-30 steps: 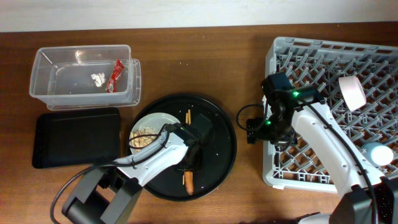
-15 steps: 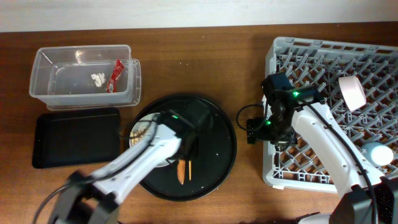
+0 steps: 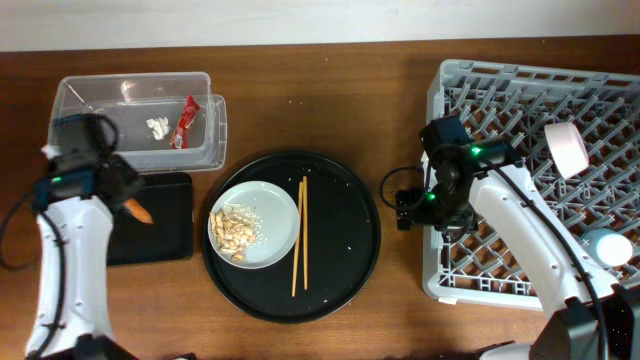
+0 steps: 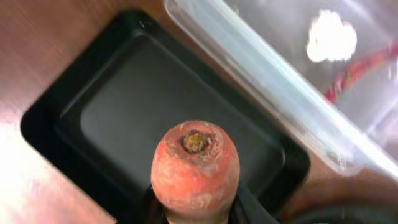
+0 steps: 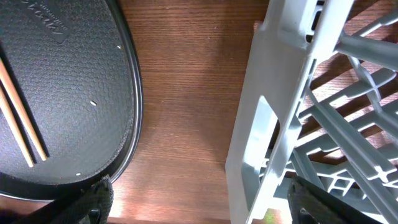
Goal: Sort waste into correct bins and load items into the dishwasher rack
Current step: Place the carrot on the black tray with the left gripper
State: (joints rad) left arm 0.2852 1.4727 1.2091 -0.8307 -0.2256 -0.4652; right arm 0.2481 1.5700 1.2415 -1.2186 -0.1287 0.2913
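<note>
My left gripper [image 3: 128,203] is shut on the orange carrot [image 4: 194,167] and holds it over the shallow black tray [image 3: 160,245], which fills the left wrist view [image 4: 124,106]. The clear tub [image 3: 70,110] behind it holds the red wrapper [image 3: 185,121] and the white paper scrap [image 3: 157,127]. The grey-green plate [image 3: 280,200] with beige food scraps [image 3: 237,228] lies on the round black tray [image 3: 345,250], with the chopsticks [image 3: 300,235] beside it. My right gripper [image 3: 420,208] is open, straddling the grey rack's [image 3: 500,90] left wall. The rack holds the white-pinkish bowl [image 3: 566,146] and the light-blue cup [image 3: 606,246].
In the right wrist view the rack's wall [image 5: 273,106] stands between my fingers, with bare wood to its left, then the round tray's rim [image 5: 127,93] and the chopsticks [image 5: 22,130]. A black cable [image 3: 395,180] loops beside the rack.
My left arm has swung from the round tray to the far left, carrying the carrot off it to above the shallow black tray. The plate and chopsticks are uncovered now. The right arm has not moved.
</note>
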